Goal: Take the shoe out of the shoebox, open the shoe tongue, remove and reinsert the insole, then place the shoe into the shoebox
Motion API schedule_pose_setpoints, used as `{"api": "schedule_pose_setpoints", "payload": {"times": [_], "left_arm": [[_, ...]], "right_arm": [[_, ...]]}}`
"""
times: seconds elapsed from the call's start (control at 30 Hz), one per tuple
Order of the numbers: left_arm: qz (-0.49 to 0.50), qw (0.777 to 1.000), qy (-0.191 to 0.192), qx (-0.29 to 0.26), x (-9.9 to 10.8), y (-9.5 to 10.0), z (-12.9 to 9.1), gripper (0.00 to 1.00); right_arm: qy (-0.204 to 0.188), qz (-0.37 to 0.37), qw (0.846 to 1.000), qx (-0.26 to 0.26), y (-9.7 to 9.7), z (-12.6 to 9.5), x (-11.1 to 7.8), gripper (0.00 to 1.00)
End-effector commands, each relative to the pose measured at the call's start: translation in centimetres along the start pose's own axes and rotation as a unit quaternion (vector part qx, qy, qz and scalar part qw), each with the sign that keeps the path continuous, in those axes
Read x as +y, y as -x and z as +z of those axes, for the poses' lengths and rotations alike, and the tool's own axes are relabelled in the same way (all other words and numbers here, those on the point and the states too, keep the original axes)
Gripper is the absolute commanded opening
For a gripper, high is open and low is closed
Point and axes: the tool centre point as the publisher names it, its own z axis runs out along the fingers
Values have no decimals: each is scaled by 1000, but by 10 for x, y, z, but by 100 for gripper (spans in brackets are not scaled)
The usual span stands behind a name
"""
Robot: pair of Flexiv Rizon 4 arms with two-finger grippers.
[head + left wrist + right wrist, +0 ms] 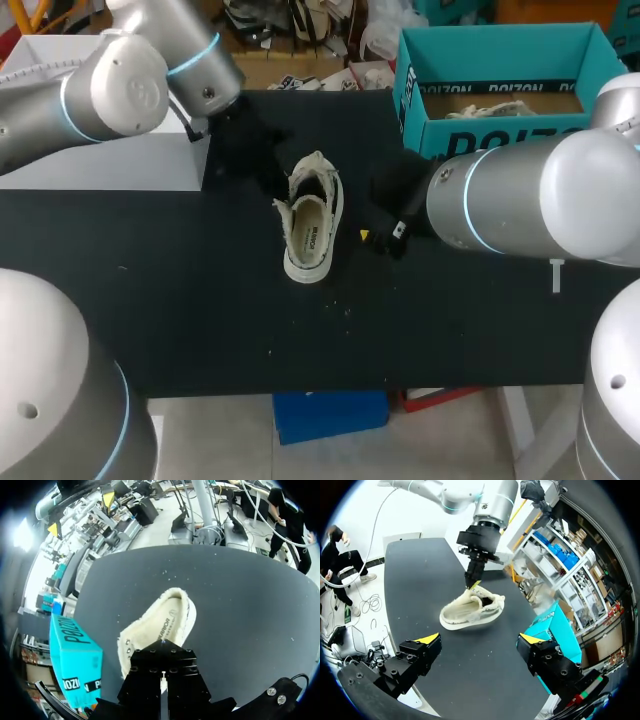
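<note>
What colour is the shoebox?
The shoebox is teal with a black band; clearest in the head view.

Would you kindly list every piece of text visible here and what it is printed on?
On the box: white brand lettering on black bands, partly cut off; not quoted.
On the insole of the shoe: small dark brand print, too blurred to read surely.
On the teal side of the box: large black "POIZON" lettering.

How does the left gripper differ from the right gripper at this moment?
The left gripper has its fingers close together; the right gripper has them wide apart. The left gripper touches the shoe at its upper edge; the right gripper is apart from the shoe, with nothing between its fingers. Both point toward the shoe.
</note>
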Motion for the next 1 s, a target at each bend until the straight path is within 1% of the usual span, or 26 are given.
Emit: {"api": "schedule_pose_setpoints", "payload": {"times": [0.03, 0.1, 0.17, 0.27, 0.3, 0.33, 0.8, 0.83, 0.9, 0.93, 1.0], "left_arm": [[-20, 999, 15, -22, -27, -35, -50, 0], [-47, 998, 30, 9, -28, -44, -58, 0], [-70, 997, 41, 12, -29, -53, -68, 0], [-103, 994, 39, 15, -30, -67, -79, 0], [-111, 993, 37, 23, -32, -73, -82, 41], [-104, 994, 22, 37, -36, -78, -82, 100], [-104, 994, 22, 37, -36, -78, -82, 100], [-185, 981, 29, 57, -27, -73, -76, 100], [-315, 945, 39, 82, -9, -72, -69, 100], [-369, 923, 49, 96, -1, -75, -67, 100], [-445, 888, 58, 103, 8, -83, -69, 100]], "right_arm": [[1, 0, 1000, 0, -1, 1, 0, 100], [1, 0, 1000, 0, -1, 1, 0, 100], [1, 0, 1000, 0, -1, 1, 0, 100], [1, 0, 1000, 0, -1, 1, 0, 100], [1, 0, 1000, 0, -1, 1, 0, 100], [1, 0, 1000, 0, -1, 1, 0, 100], [1, 0, 1000, 0, -1, 1, 0, 100], [1, 0, 1000, 0, -1, 1, 0, 100], [1, 0, 1000, 0, -1, 1, 0, 100], [1, 0, 1000, 0, -1, 1, 0, 100], [1, 0, 1000, 0, -1, 1, 0, 100]]}}
